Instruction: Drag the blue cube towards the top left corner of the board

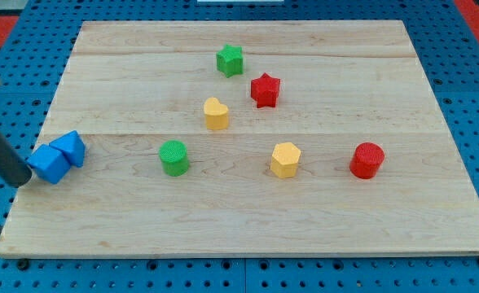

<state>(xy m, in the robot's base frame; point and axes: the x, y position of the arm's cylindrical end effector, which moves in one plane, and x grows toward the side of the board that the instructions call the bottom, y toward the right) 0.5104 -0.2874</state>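
Note:
The blue cube (50,163) sits near the left edge of the wooden board (248,220), touching a second blue block (70,147) with a slanted, wedge-like shape just to its upper right. My dark rod comes in from the view's left, and my tip (19,181) rests just left of and slightly below the blue cube, at or very near its left face. The board's top left corner (85,24) lies well above the cube.
A green star-like block (230,60), a red star (265,89), a yellow heart-like block (216,114), a green cylinder (173,157), a yellow hexagonal block (285,159) and a red cylinder (366,160) stand on the board. Blue pegboard surrounds the board.

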